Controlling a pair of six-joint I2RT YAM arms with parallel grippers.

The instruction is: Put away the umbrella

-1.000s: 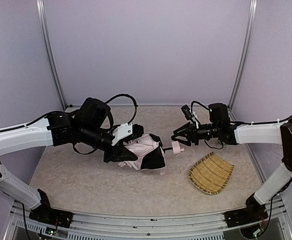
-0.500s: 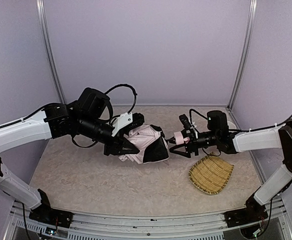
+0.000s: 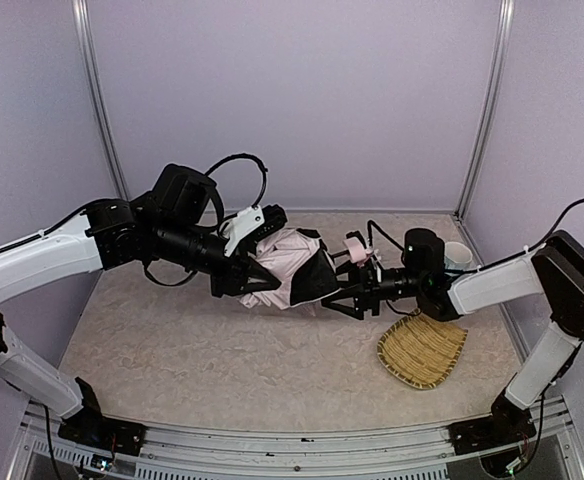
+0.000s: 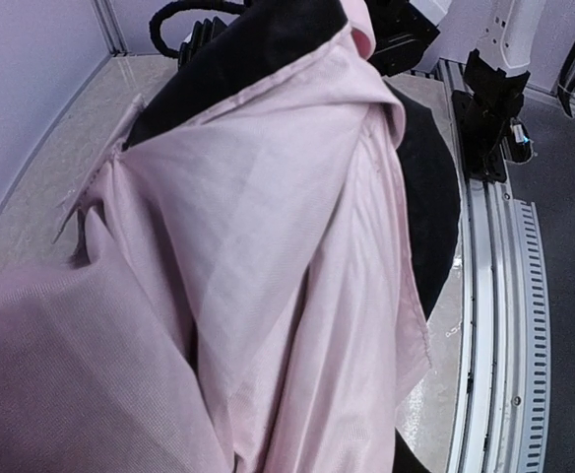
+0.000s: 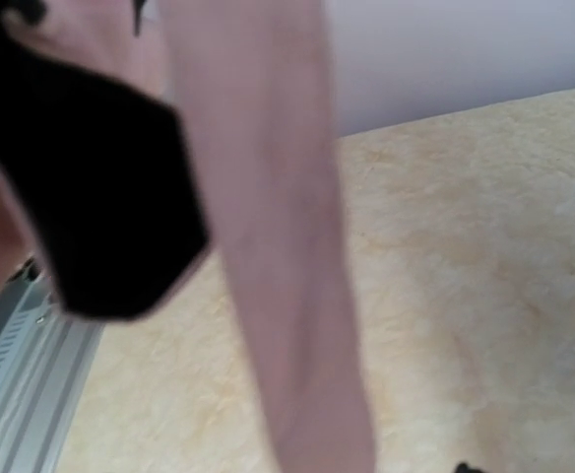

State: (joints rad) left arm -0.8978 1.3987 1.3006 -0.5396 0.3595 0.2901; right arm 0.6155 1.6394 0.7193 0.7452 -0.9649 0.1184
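Note:
The umbrella (image 3: 290, 266) hangs half folded above the middle of the table, pale pink fabric outside and black lining at its right edge. Its small pink handle (image 3: 357, 250) sticks out to the right. My left gripper (image 3: 255, 279) is shut on the fabric at the canopy's left side. In the left wrist view the pink fabric (image 4: 248, 256) fills the frame and hides my fingers. My right gripper (image 3: 350, 300) stands open just below the handle, at the canopy's black edge. The right wrist view shows a blurred pink band (image 5: 278, 246) and black lining (image 5: 100, 197).
A woven straw tray (image 3: 422, 350) lies on the table at the front right, under my right forearm. A white cup (image 3: 458, 254) stands behind that arm near the right wall. The metal rail (image 4: 484, 325) runs along the table's near edge.
My left arm has carried the umbrella up a little. My right gripper has moved left, from beside the handle to below it, and its jaws have spread wider.

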